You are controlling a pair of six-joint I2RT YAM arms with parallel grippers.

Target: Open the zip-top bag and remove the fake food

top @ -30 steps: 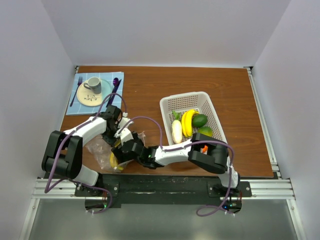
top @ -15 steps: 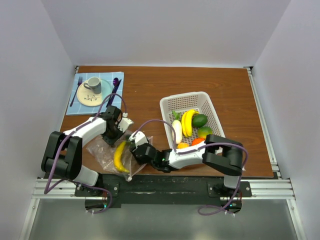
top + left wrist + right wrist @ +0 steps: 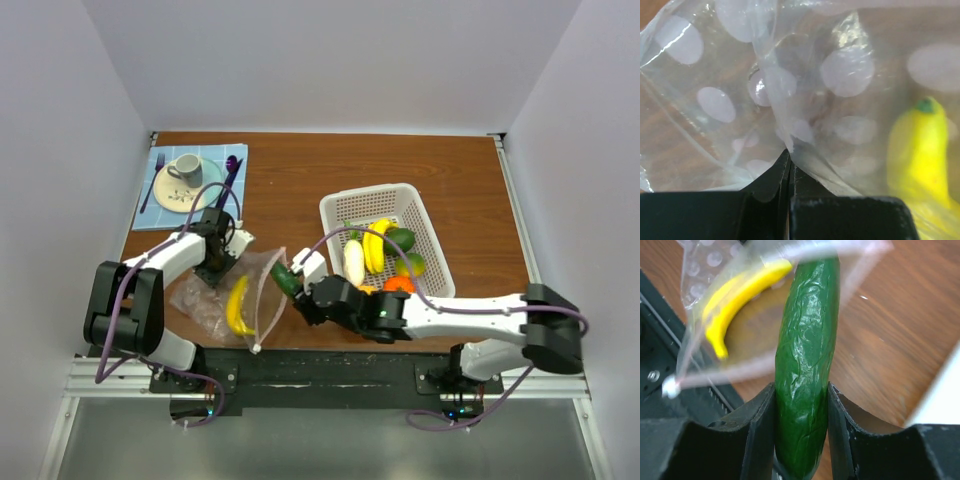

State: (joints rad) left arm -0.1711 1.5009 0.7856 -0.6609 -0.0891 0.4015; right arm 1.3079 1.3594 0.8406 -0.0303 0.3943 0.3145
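Right gripper (image 3: 801, 410) clenched on green cucumber (image 3: 807, 340) at 3 o'clock mouth of zip-top bag (image 3: 205, 300), left gripper (image 3: 789, 165) pinching film at 11 o'clock; risk: cucumber snags lip, yanking film from left pinch.

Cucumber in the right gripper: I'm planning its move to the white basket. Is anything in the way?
Nothing visible stands on the table between the cucumber and the white basket. Only the basket wall facing it has to be cleared. The cucumber's far tip looks about level with the mouth of the zip-top bag.
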